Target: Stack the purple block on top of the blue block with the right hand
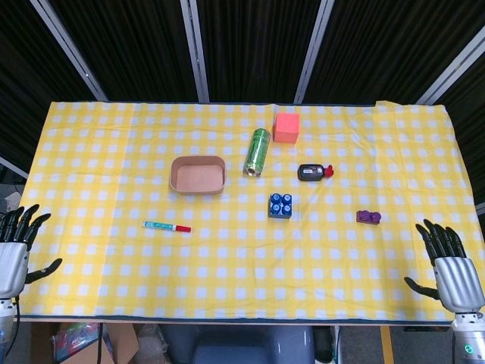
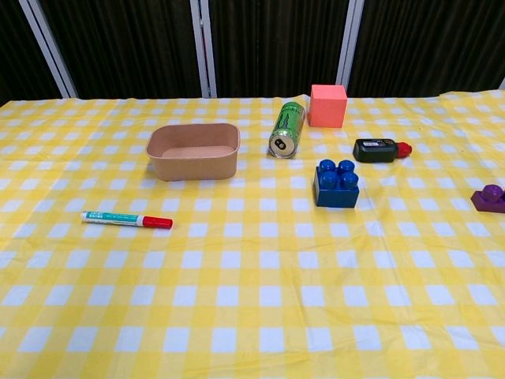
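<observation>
The right hand (image 1: 457, 282) waits empty, fingers spread, at the table's near edge. The purple block (image 1: 368, 218) lies well right of the blue block (image 1: 280, 205). A loose pinch could drop this small piece.

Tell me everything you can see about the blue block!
The blue block is a chunky toy brick that looks like shiny plastic, with four round studs on top in the same blue. It sits flat and upright on the yellow checked tablecloth, near the middle of the table, in front of the lying green can. Nothing sits on it and no hand touches it.
</observation>
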Motion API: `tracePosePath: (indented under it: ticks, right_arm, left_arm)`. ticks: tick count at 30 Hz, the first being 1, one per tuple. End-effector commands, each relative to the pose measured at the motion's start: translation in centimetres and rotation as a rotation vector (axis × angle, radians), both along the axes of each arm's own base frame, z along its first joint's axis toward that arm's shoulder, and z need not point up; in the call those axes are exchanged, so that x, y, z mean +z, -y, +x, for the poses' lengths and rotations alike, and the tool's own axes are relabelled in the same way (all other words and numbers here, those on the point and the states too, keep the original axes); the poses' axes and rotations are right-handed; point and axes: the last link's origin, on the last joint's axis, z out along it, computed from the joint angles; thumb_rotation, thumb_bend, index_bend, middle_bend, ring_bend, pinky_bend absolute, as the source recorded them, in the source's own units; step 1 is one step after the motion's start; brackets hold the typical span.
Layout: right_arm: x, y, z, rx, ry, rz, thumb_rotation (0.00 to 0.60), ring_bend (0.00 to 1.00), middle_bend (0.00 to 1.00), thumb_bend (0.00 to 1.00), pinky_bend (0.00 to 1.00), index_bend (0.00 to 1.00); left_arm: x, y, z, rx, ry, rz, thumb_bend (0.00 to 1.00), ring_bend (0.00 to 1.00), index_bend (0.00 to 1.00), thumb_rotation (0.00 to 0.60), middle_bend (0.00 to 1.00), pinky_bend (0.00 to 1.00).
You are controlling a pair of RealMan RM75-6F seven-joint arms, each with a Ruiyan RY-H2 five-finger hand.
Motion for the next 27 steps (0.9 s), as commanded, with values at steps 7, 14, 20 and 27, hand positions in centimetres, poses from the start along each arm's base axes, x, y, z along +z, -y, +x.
tracePosePath:
  ticks: [7,14,20,27]
  right_arm:
    - [0.1,-0.2,0.0,0.000,-0.003,-0.002,0.600,0.00,0.00,0.11,0.00,0.00]
    - [0.1,-0.2,-0.1,-0.010,-0.006,-0.006,0.600,0.00,0.00,0.11,0.00,0.00]
    - [-0.1,-0.1,-0.3,-0.013,-0.009,0.003,0.600,0.00,0.00,0.11,0.00,0.04]
    - [-0.7,2.3,0.9,0.020,0.029,0.066,0.600,0.00,0.00,0.11,0.00,0.06]
  left_arm:
    - [-0.3,-0.1,0.0,0.012,-0.001,-0.014,0.12,0.00,0.16,0.600,0.05,0.05]
    - [-0.2,-0.4,-0.1,0.018,0.004,-0.015,0.12,0.00,0.16,0.600,0.05,0.05]
    - [-0.3,-0.3,0.0,0.022,0.004,-0.018,0.12,0.00,0.16,0.600,0.05,0.05]
    - [-0.1,-0.1,0.1,0.020,0.007,-0.013,0.12,0.00,0.16,0.600,0.05,0.05]
